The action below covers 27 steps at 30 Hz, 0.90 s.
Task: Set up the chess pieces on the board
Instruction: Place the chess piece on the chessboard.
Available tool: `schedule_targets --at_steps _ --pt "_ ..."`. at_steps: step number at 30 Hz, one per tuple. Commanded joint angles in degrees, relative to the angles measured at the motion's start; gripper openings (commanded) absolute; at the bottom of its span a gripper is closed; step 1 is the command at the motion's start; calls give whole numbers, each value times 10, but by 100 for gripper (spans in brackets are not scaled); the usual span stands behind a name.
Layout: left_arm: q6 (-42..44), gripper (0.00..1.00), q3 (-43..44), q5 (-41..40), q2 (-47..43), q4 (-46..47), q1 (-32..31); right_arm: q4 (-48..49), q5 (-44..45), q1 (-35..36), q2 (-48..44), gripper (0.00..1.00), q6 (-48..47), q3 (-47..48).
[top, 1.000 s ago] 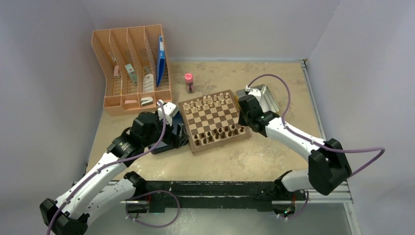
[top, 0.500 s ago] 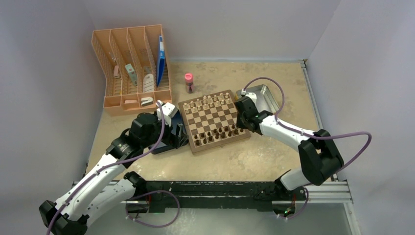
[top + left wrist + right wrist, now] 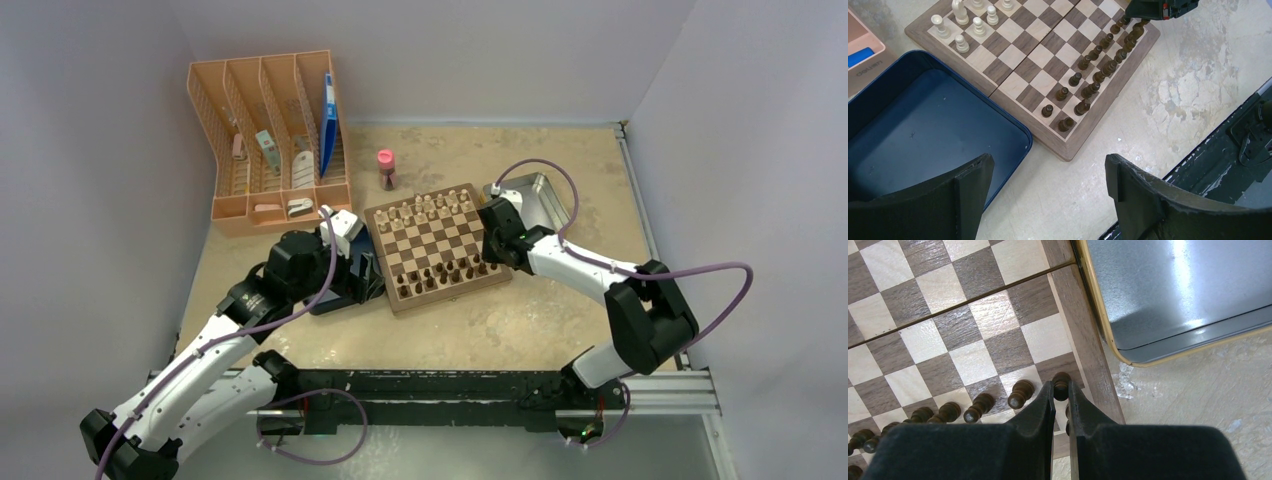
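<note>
- The counter (image 3: 480, 320) carries the board (image 3: 437, 245), which lies between the two arms.
- A blue box (image 3: 923, 130) touches the board's left edge; the part in view holds nothing.
- A metal tin (image 3: 1173, 290) sits just beside the board's right edge, and it too looks bare.
- The left pincer (image 3: 1045, 167) hangs wide and holds nothing, above the counter near the board's near-left corner.
- The right pincer (image 3: 1060, 387) is narrow, closed around a piece.
- Pale pieces (image 3: 979, 26) line the board's far edge; dark pieces (image 3: 1091, 90) stand in two rows along its near edge.
- The piece (image 3: 1062, 380) in the grip is at the board's right edge, just in front of the near-right corner piece.
- The setup looks almost done: release this piece, then perhaps straighten it.
</note>
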Motion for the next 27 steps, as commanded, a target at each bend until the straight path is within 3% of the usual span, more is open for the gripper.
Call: schedule_targets --at_steps 1,9,27 --pt "2 82 0 -3 -8 18 2 3 1 -3 0 9 -5 18" --pt "2 82 -1 -3 -10 18 2 0 -3 -3 1 19 -7 29" --pt "0 81 -1 -5 -16 17 2 -10 10 -3 12 21 -7 37"
